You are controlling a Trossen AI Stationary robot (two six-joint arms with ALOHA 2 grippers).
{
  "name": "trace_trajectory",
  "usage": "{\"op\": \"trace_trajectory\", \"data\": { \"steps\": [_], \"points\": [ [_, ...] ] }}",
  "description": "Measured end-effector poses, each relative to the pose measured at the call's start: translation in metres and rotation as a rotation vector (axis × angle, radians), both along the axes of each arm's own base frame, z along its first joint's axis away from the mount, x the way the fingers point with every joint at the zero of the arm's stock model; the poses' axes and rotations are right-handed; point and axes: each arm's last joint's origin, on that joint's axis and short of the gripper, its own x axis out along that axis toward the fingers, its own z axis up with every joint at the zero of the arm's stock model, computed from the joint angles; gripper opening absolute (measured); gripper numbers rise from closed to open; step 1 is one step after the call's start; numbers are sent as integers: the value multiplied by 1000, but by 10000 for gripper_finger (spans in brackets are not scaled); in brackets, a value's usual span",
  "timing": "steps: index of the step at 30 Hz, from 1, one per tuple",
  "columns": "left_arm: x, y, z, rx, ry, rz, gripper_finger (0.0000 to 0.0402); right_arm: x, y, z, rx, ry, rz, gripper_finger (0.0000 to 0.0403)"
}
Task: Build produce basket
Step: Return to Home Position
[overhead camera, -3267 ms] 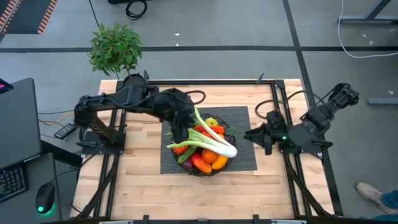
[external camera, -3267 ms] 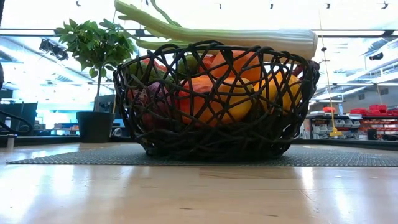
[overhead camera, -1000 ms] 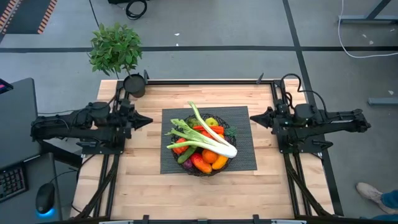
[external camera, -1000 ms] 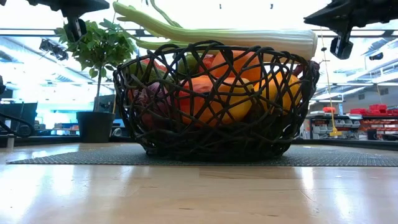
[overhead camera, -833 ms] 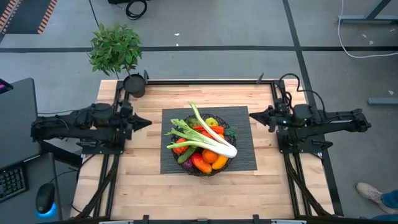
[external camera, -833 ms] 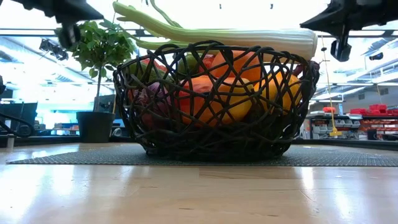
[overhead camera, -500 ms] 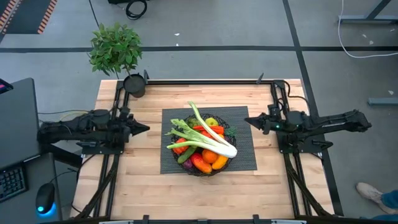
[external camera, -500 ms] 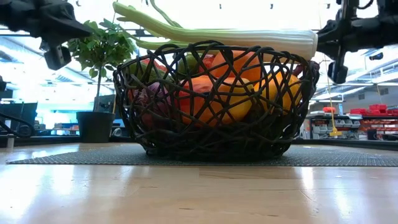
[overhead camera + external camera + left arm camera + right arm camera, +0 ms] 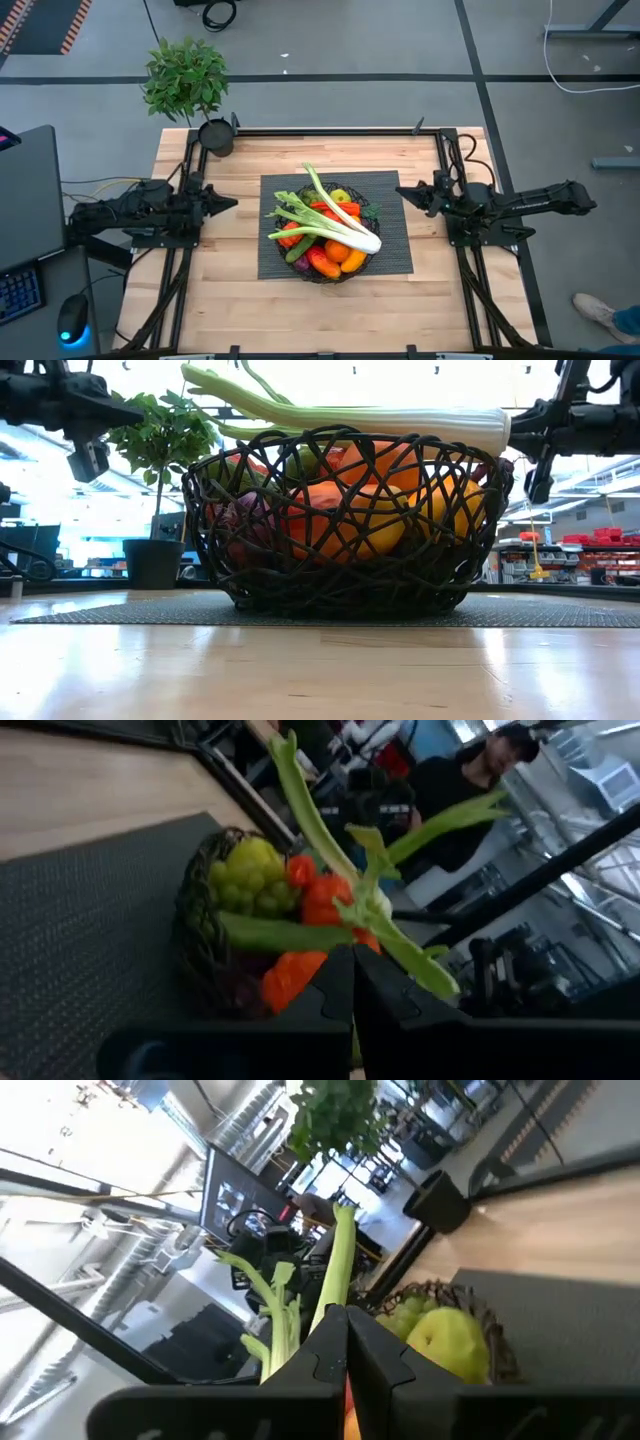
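The round black basket of crisscrossing wire (image 9: 300, 595), heaped with toy produce, stands on a dark grey woven mat (image 9: 390, 255) at the centre of a pale wooden table (image 9: 230, 290), midway between the two arms. The left gripper (image 9: 232, 203) hangs above the table's edge with its fingers pressed together and holding nothing; the basket lies straight ahead of its tips, well apart from them. The right gripper (image 9: 400, 192) faces it from the opposite side, its fingers likewise closed and empty, the basket again directly in front and clear of contact. A long white-green celery stalk (image 9: 335, 215) lies across the top of the pile, its leafy end overhanging the rim, above oranges (image 9: 350, 520) and red pieces. Green grapes (image 9: 245, 880) sit on the side of the pile nearest the left gripper. A leafy green potted plant (image 9: 185, 80) stands at the table's corner, off to the side of the left gripper. Beyond the basket from the left gripper, a person in a dark top (image 9: 450, 790) is visible.
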Motion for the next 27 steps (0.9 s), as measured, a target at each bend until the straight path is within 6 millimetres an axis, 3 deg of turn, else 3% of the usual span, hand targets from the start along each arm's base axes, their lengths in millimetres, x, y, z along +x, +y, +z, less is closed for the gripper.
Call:
{"op": "trace_trajectory", "data": {
  "steps": [10,14,19,23,27],
  "points": [
    [0,0,-3,79,46,4,4,-1,1,-5,-116,29,43,12],
    [-1,0,-10,214,130,-12,4,-1,2,-5,-136,35,61,11],
    [-2,0,-15,277,185,-27,14,0,2,-15,-295,178,54,13],
    [-2,1,-17,438,227,-45,19,0,2,-24,-322,276,74,15],
    [0,5,-15,482,205,95,13,0,2,-24,-355,273,70,15]
  ]
}}
